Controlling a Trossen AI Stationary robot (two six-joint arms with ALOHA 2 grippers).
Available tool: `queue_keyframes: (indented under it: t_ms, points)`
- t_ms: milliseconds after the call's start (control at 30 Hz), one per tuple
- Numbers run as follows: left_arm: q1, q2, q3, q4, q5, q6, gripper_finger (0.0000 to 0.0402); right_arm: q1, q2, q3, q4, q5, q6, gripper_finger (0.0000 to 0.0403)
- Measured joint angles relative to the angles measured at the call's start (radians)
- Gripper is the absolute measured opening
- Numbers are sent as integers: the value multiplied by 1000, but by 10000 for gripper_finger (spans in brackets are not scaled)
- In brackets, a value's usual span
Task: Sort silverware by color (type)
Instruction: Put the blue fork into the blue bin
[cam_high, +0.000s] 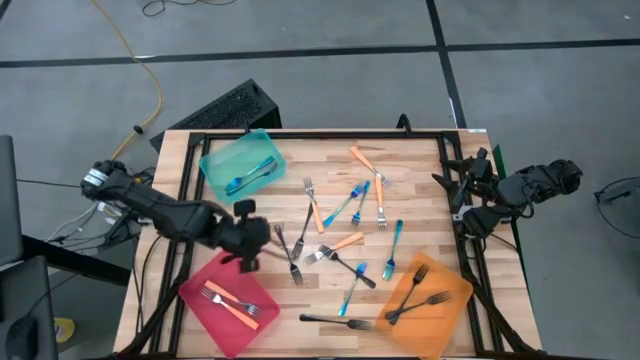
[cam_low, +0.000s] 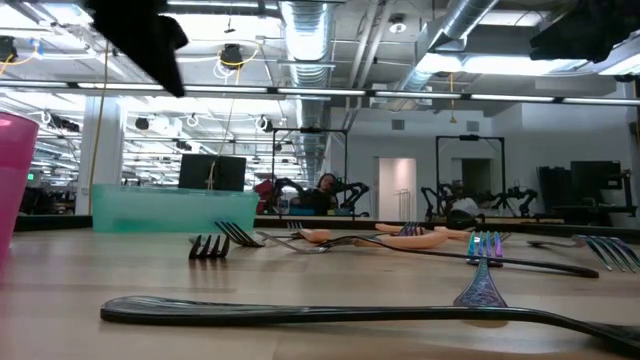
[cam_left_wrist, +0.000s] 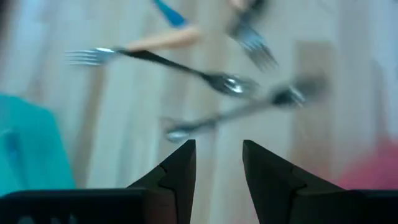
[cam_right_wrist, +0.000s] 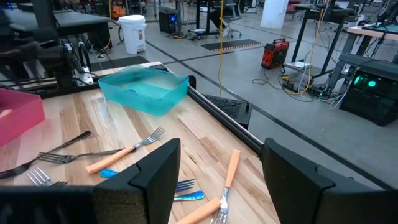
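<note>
Across the middle of the counter (cam_high: 330, 150) lies the unsorted silverware (cam_high: 345, 225): blue-handled, orange-handled and black forks, loosely scattered and in places crossing each other. Sorting is partly done. The teal tray (cam_high: 215, 160) at the far left corner holds blue-handled forks, the red tray (cam_high: 198, 288) at the near left holds orange-handled ones, and the orange tray (cam_high: 458, 290) at the near right holds black forks. One black fork (cam_high: 335, 320) lies on the bare wood between the red and orange trays.

Left gripper (cam_high: 250, 238) hovers well above the counter beside the red tray, at the left edge of the pile. Its jaws stand partly apart with nothing between them. The left wrist view shows dark forks (cam_left_wrist: 211, 78) crossed directly ahead of the fingertips (cam_left_wrist: 183, 155), so this reads as an approach to a pick from the tangle, probably a black fork (cam_high: 290, 255). Crossed handles risk dragging a neighbour along.

Right gripper (cam_high: 450, 190) is parked at the right edge of the counter, jaws wide and empty, clear of the working area, presumably to leave the left arm room.
</note>
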Motion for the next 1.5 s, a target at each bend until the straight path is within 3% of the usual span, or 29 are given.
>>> queue_keyframes:
  t_ms: [133,267,433,533,667,833,1100,1500]
  points:
    - [85,-1,0,55,-37,-56,116,0,0,0,0,0,0,242]
    - [139,6,-1,137,-28,37,116,0,0,0,0,0,0,242]
    - [182,45,-7,380,91,206,116,0,0,0,-10,0,20,242]
    - [190,96,-8,521,144,296,116,0,0,0,-16,0,28,242]
    - [217,176,-7,692,138,379,116,0,0,0,-23,-1,36,242]
    - [271,289,6,813,129,377,121,0,0,0,-24,-1,36,242]
    - [327,431,107,826,60,258,133,0,0,0,-25,0,36,242]
    - [408,628,233,795,95,154,133,0,0,0,-26,-2,36,242]
